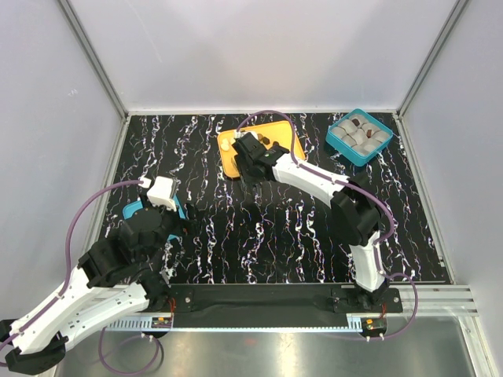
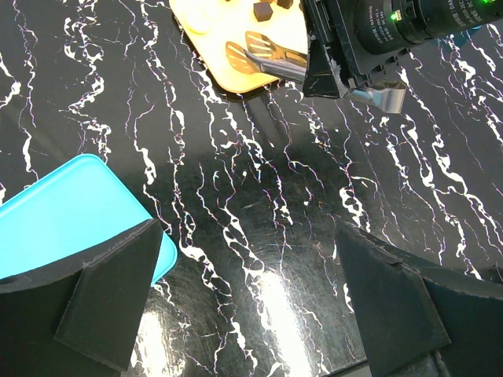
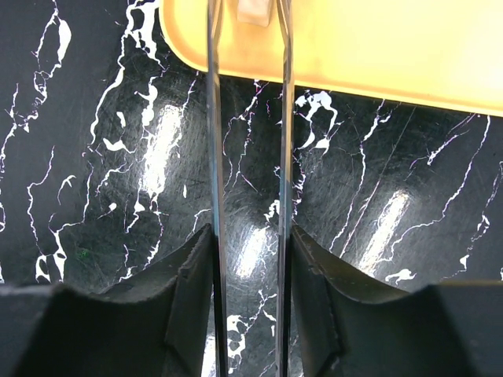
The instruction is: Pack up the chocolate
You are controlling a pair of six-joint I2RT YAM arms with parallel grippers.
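One cream-white chocolate [image 3: 255,9] lies on the orange tray [image 3: 393,47] between the parted tips of the tongs in my right gripper, so next I pinch, lift and carry it to the teal box [image 1: 360,135], while the left gripper [image 2: 251,290] hangs with its fingers spread.

— What is the right wrist view losing?

— The thin arms of the right gripper's [image 3: 247,6] tongs are running off the top edge, so their tips are not showing. A cream chocolate [image 3: 255,9] between them is getting cut there too. The orange tray [image 3: 377,55] is running out at the top and right.

— And from above?

— The right arm [image 1: 314,179] is covering part of the tray, and the chocolates [image 1: 267,141] are looking too small to count. The left arm [image 1: 134,243] is hiding most of a flat teal piece [image 1: 132,210].

— The left wrist view?

— The left edge is cutting that teal piece, and the left gripper [image 2: 247,232] is putting a black finger [image 2: 110,290] over it. The top edge is clipping a brown chocolate [image 2: 284,2].
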